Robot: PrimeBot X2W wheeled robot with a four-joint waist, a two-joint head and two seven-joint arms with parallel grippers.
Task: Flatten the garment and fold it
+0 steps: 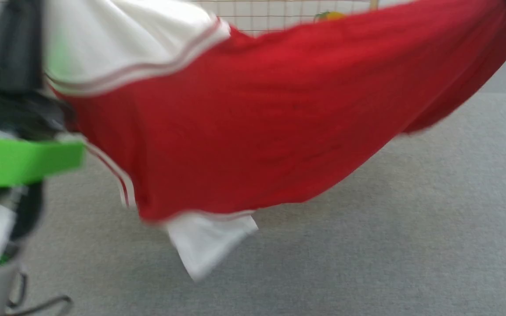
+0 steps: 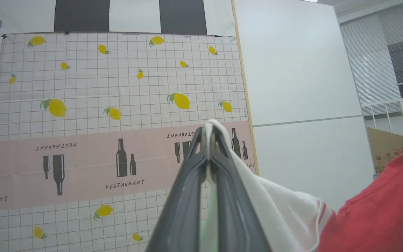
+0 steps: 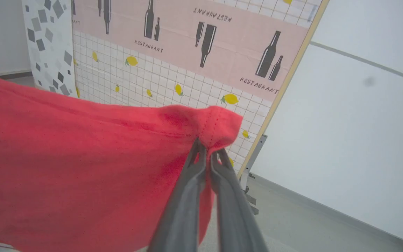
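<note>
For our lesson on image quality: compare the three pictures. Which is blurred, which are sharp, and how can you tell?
Head view: motion blur smears the shirt and the green band, edges soft. Left wrist view: sharp, the lemon-print backdrop shows crisp grid lines. Right wrist view: sharp too, stitching visible on the shirt's red hem; even light.
</note>
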